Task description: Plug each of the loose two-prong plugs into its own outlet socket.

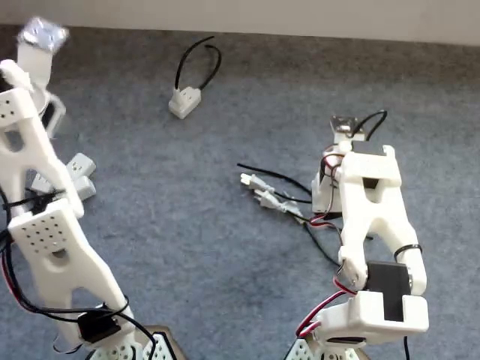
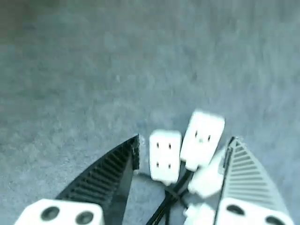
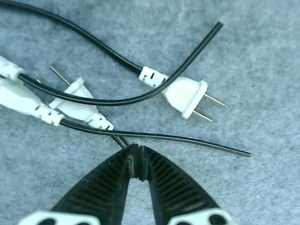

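Two sockets (image 2: 165,154) inside the wide-open left tool (image 2: 183,140); right tool (image 3: 137,157) closed, crossed cables (image 3: 112,101) and plugs (image 3: 185,96) just ahead.

Soft, even light lies over the grey desk (image 1: 225,255), bright and without hard edges. Shadows are faint: a pale smudge beside the left arm (image 1: 45,225) and the right arm (image 1: 371,217), a thin soft line along the cords (image 3: 154,136), and a light one under the plug (image 3: 185,96). A shiny part (image 1: 43,34) at the left arm's far end flares white. In the left wrist view the white sockets (image 2: 165,154) glow almost washed out, and the desk dims toward one corner.
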